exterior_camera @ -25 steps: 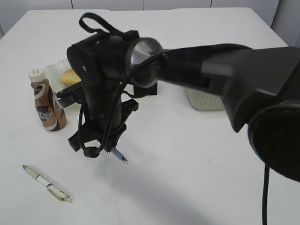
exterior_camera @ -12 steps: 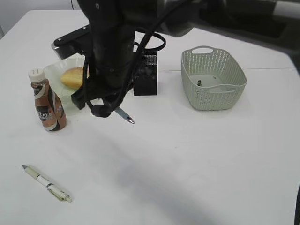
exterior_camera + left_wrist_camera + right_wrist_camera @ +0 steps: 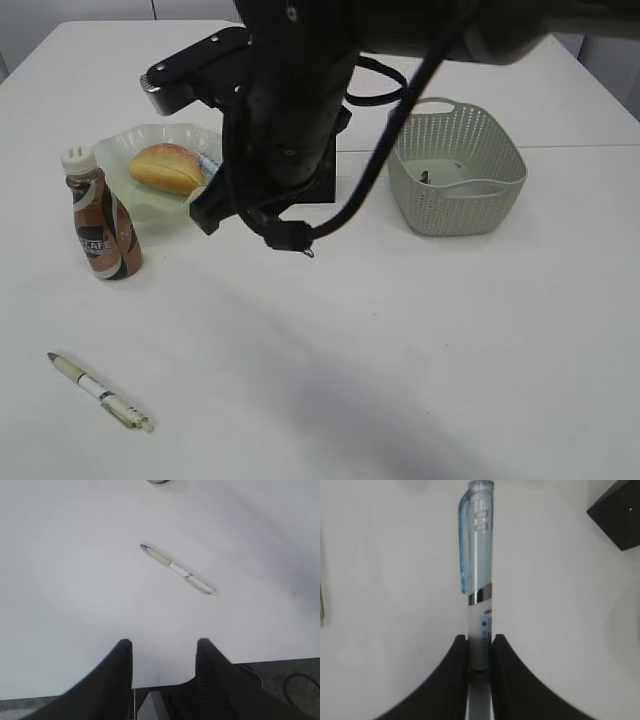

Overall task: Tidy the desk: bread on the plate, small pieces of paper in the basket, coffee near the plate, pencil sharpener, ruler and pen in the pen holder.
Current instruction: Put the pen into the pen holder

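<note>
- Pen (image 3: 476, 575) with a clear blue cap: we see it clamped between the right fingers (image 3: 451, 680), above the white bench (image 3: 420, 340) near the black pen holder (image 3: 620, 515).
- We see the left fingers (image 3: 112, 672) spread apart and empty over a second, pale pen (image 3: 179, 570) lying flat on the bench.
- Bread (image 3: 165, 167) sits on the plate (image 3: 130, 145), coffee (image 3: 100, 220) just beside it.

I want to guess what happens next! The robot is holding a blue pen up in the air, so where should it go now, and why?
Probably a little further toward the black pen holder, then line up above its opening. The right tool is shut on the blue pen, and its tip peeks out below the fingers, above the table. The pen isn't over the opening yet, so letting go now would likely miss.
</note>
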